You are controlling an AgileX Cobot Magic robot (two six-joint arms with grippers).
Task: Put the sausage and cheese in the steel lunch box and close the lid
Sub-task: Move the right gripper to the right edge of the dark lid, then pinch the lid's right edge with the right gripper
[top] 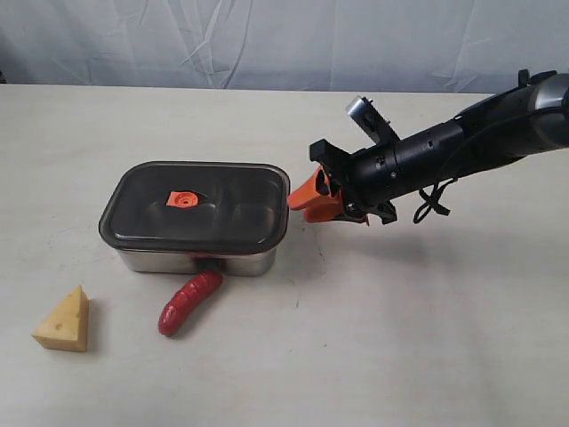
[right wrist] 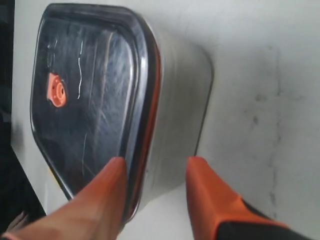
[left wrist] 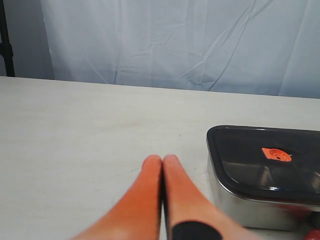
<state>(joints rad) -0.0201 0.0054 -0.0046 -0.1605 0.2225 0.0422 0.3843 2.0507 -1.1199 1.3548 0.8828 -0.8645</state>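
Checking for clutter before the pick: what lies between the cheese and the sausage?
Nothing. In the exterior view, only bare tabletop separates the cheese from the sausage.

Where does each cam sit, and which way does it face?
Exterior: raised, facing down at the table; lid, cheese, sausage; right arm and right gripper show.
Left wrist: low, looking along the shut left gripper toward the steel lunch box.
Right wrist: close on the box's end, open jaws framing the lid edge.
All three share the lid.
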